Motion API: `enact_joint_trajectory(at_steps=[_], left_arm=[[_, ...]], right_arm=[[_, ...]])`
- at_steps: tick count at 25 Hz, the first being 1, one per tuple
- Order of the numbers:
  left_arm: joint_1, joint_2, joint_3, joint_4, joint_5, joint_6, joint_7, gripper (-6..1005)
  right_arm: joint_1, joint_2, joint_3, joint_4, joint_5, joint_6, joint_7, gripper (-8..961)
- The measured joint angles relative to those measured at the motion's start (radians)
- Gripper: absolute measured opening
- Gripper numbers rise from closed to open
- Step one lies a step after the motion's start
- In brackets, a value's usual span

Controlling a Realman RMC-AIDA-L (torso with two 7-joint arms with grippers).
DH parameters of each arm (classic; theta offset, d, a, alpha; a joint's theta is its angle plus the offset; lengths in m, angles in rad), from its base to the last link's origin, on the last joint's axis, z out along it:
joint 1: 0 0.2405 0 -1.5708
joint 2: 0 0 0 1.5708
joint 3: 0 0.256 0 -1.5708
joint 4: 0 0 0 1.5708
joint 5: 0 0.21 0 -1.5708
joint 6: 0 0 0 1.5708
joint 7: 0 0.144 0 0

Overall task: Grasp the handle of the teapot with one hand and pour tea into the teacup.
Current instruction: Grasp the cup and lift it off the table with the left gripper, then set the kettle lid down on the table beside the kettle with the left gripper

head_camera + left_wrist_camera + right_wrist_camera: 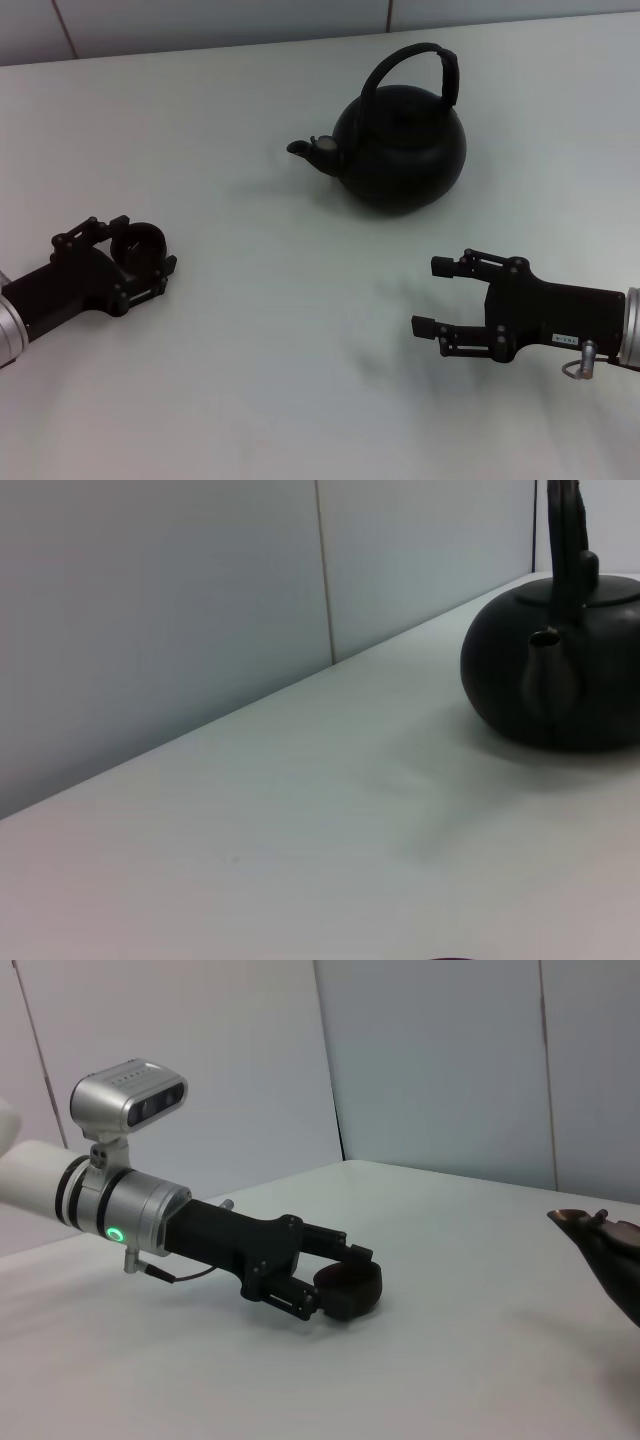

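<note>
The teapot stands at the back of the white table, spout pointing to my left, its handle arching upright over the lid. The left wrist view shows the teapot and its handle at the right edge. At the left, the small black teacup sits on the table between the fingers of my left gripper, which is shut on it. The right wrist view shows the same hold: left gripper around the teacup. My right gripper hovers open at the right, in front of the teapot and apart from it.
The white table ends at a pale wall just behind the teapot. The teapot's spout tip shows at the edge of the right wrist view.
</note>
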Motion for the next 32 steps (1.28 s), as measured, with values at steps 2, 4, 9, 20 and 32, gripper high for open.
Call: enact_joint_trajectory(at_steps=[2,4,9,20,32], left_arm=[[-0.004,-0.003,0.003,0.006,0.023,-0.003,-0.004,750],[-0.008,-0.003,0.001,0.008,0.044,-0.007,-0.021,747],[-0.008,-0.004,-0.002,0.028,0.051,-0.013,-0.038,736],[-0.097,-0.017,0.039,0.044,0.052,-0.025,-0.065,695],[-0.224,-0.027,0.108,-0.016,0.049,-0.109,-0.077,695]], right_arm=[[0.0,0.0,0.0,0.0,0.0,0.0,0.001,827],[0.0,0.0,0.0,0.0,0.0,0.0,0.001,827],[0.0,0.0,0.0,0.0,0.0,0.0,0.002,827],[0.001,0.001,0.0,-0.005,0.0,0.0,0.004,826],[0.002,0.003,0.0,-0.014,0.0,-0.013,0.007,827]])
